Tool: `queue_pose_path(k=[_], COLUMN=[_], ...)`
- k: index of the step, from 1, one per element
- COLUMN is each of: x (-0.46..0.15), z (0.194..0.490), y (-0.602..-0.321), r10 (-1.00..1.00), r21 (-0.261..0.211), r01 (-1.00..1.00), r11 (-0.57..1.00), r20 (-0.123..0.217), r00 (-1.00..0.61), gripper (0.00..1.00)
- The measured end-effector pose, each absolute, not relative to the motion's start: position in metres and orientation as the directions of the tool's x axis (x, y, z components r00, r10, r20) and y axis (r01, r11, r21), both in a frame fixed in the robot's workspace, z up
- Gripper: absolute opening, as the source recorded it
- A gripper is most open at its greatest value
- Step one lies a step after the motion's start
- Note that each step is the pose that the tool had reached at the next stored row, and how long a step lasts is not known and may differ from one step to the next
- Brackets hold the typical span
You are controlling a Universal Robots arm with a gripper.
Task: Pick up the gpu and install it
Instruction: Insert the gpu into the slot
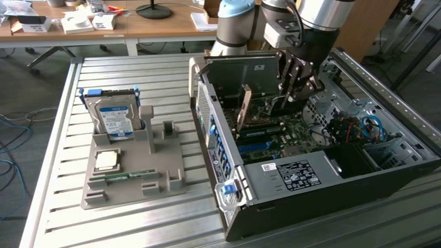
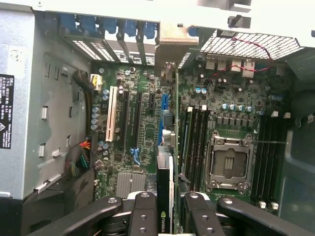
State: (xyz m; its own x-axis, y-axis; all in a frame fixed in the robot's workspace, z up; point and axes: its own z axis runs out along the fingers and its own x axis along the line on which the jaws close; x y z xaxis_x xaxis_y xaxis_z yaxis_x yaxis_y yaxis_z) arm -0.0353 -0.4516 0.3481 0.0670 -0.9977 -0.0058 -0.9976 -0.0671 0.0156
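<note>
Gpu (image 2: 165, 196) stands on edge over the motherboard (image 2: 142, 93), pinched by the end effector (image 2: 170, 216). Its long axis and bracket end point toward the motherboard's rear slots (image 2: 118, 37).

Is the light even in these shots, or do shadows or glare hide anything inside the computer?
Exterior view: soft room light falls on the slatted table with no harsh glare, but the drive bay of the computer case, toward that view's right, lies in deep shadow. Wrist view: the motherboard is evenly lit, the pale metal rim is washed out white, and the cable bundle sits in gloom.
</note>
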Motion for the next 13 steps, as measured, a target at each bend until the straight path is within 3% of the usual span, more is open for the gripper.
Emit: queue_pose_path(k=[13], x=[-0.0354], z=[0.3429], y=[-0.4520], r10=[-1.000], r21=[0.016], r01=[-1.000], r11=[-0.018], r20=[-0.006], r00=[0.018], gripper=[0.26])
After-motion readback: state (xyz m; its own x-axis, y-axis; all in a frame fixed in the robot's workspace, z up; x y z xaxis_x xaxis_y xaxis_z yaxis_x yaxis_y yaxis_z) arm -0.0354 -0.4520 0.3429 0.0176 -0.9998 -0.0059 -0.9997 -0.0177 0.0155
